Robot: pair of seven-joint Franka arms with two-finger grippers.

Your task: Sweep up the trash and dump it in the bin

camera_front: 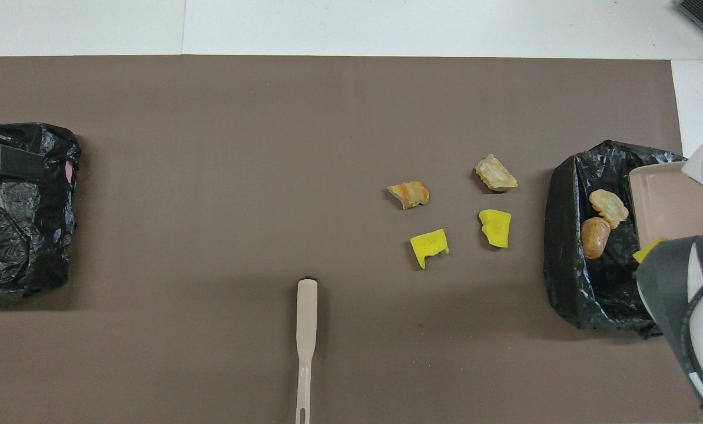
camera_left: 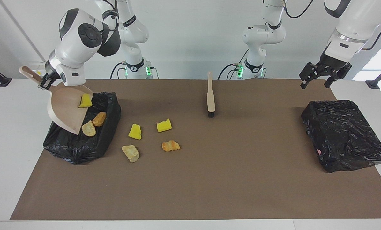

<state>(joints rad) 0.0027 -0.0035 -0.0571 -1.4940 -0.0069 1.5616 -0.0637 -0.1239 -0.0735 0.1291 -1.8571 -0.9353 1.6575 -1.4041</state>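
Facing view: the right gripper (camera_left: 46, 81) is clamped on the handle of a tilted dustpan (camera_left: 66, 108) over the bin (camera_left: 82, 143), a yellow sponge (camera_left: 86, 101) at its lip. The left gripper (camera_left: 324, 74) hangs spread wide, empty. Four trash pieces (camera_left: 135, 131) lie beside the bin.

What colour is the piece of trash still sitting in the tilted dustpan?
Bright yellow; it shows best in the facing view, at the dustpan's edge.

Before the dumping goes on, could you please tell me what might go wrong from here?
1. The sponge sits at the tilted dustpan's side edge, over the middle of the bin's length; it may fall outside.
2. The dustpan's lip is low near the two lumps in the bin and could snag the liner.
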